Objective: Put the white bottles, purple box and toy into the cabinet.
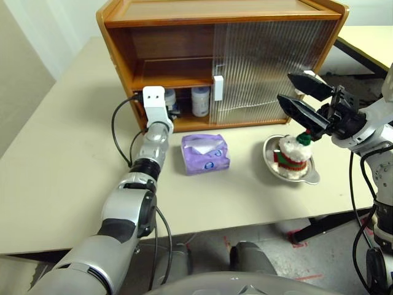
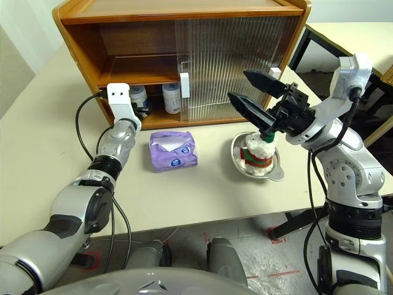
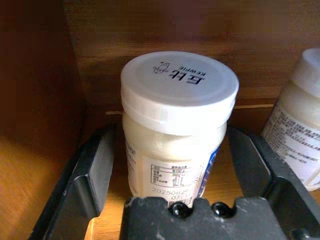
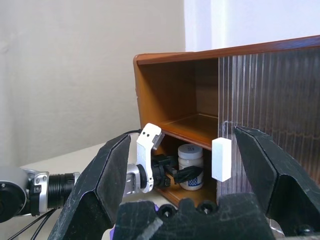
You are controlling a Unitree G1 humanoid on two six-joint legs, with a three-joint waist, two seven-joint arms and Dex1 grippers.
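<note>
Left eye view: my left gripper (image 1: 170, 109) reaches into the cabinet's (image 1: 221, 61) lower shelf; purple box (image 1: 205, 153) and toy (image 1: 293, 157) wait on the table (image 1: 61, 172)

Left wrist view: fingers (image 3: 95, 170) spread, clear of one white bottle (image 3: 175, 135)

Right wrist view: my right gripper (image 4: 182, 165) hangs wide, empty

Left end effector (image 3: 175, 165) reaches level into the cabinet (image 1: 184, 37)'s lower shelf, fingers spread apart; right end effector (image 1: 302, 100) hangs raised before the cabinet, spread wide.
</note>
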